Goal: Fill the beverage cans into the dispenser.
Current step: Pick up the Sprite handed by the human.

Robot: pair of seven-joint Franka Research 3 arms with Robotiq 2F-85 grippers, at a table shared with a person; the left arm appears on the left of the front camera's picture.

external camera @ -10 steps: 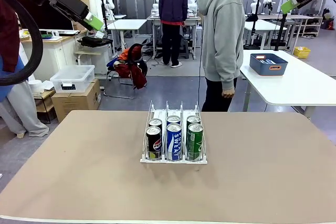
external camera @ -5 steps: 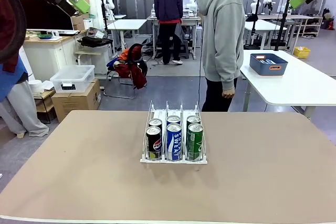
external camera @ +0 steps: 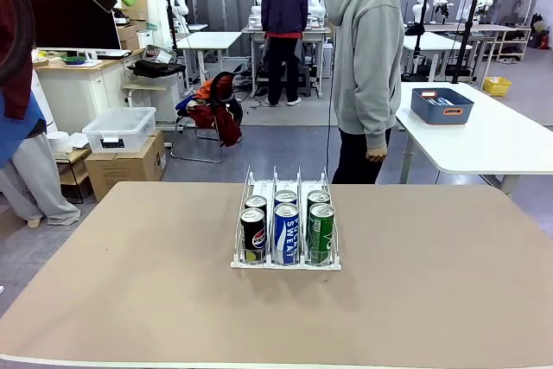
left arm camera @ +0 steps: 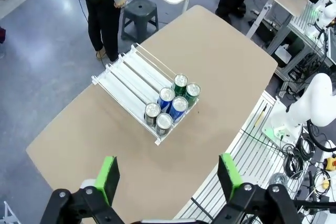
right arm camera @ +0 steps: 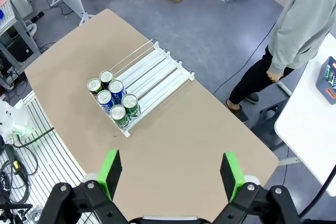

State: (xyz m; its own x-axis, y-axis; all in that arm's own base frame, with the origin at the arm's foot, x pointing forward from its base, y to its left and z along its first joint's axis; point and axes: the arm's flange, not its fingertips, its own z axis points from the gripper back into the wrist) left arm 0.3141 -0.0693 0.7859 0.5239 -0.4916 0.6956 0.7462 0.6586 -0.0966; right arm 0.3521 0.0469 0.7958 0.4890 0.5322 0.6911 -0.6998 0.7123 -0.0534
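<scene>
I have both arms hanging high over the table [external camera: 130, 291], well clear of everything on it. The left gripper [left arm camera: 169, 176] has its jaws wide apart with nothing between them, and the right gripper [right arm camera: 171, 174] is the same, spread and empty. The dispenser [external camera: 286, 257] stands in the middle of the table, somewhat nearer the far edge than mine, its low front lip facing my side. Six beverage cans [external camera: 286, 232] stand in it, two to a lane, one behind the other against the lip: a black pair in the lane on my left, a blue-and-white pair in the middle, a green pair on my right. From the wrist cameras the upper stretch of all three lanes behind the cans is bare. I see no loose can on the tabletop, so I judge the filling done for the cans at hand, though the lanes would take more. A person [external camera: 367, 58] in a grey hoodie stands at the far edge, hand hanging down, offering nothing. A blue bin [external camera: 441, 106] sits on the white side table [external camera: 501, 140] beyond; I cannot tell what it holds.
</scene>
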